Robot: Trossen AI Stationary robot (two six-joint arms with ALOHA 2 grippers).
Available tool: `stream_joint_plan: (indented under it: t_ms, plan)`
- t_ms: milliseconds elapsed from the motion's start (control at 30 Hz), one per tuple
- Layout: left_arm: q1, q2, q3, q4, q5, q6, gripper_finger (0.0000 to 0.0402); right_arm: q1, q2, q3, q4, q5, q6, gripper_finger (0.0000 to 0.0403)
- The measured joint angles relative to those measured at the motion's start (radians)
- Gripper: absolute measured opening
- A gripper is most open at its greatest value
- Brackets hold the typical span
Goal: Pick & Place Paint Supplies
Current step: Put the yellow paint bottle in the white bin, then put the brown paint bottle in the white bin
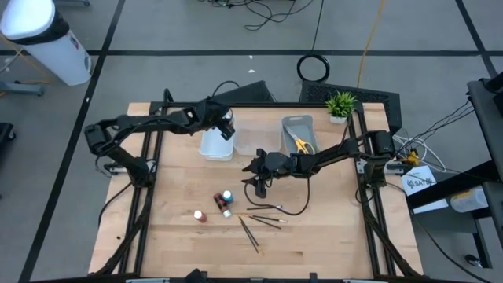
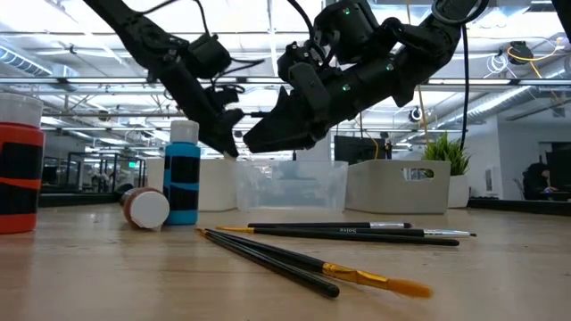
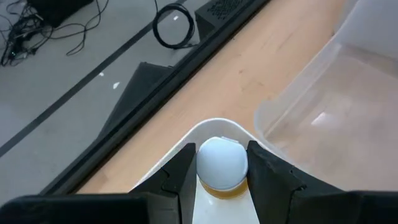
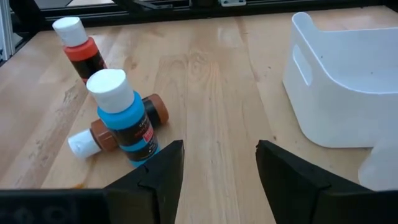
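I have the left gripper (image 3: 221, 177) over the white tray (image 1: 216, 145) at the far side of the worktop (image 1: 330, 236), its fingers (image 3: 177, 177) pinching a pale-capped bottle (image 3: 221, 165) with orange paint. My right gripper (image 4: 217, 168) hangs above the middle of the worktop, fingers (image 4: 158, 171) spread and holding nothing. Just left of it stands the blue bottle (image 4: 124, 121), touching a brown bottle (image 4: 118, 127) lying on its side; a red bottle (image 4: 79, 48) stands further left. Brushes (image 1: 263, 218) lie near the front. Scissors (image 1: 302, 145) sit in the grey tray (image 1: 296, 123).
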State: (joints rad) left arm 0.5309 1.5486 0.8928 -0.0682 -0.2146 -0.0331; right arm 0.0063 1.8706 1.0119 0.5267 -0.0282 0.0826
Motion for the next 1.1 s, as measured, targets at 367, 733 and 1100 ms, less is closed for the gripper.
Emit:
stream_joint_plan:
  t_ms: [367,733,1100]
  plan:
    - [-0.003,0.012,0.000,-0.010,-0.003,-0.001,0.0233,0.000,0.000,0.000,0.000,0.000,0.000,0.0186]
    - [-0.024,-0.122,0.046,-0.227,-0.004,0.005,0.0283,0.000,0.000,0.000,-0.002,0.000,0.000,0.0185]
    - [-0.219,-0.434,0.048,-0.589,0.105,-0.109,0.0279,0.000,0.000,0.000,-0.005,0.000,0.000,0.0188]
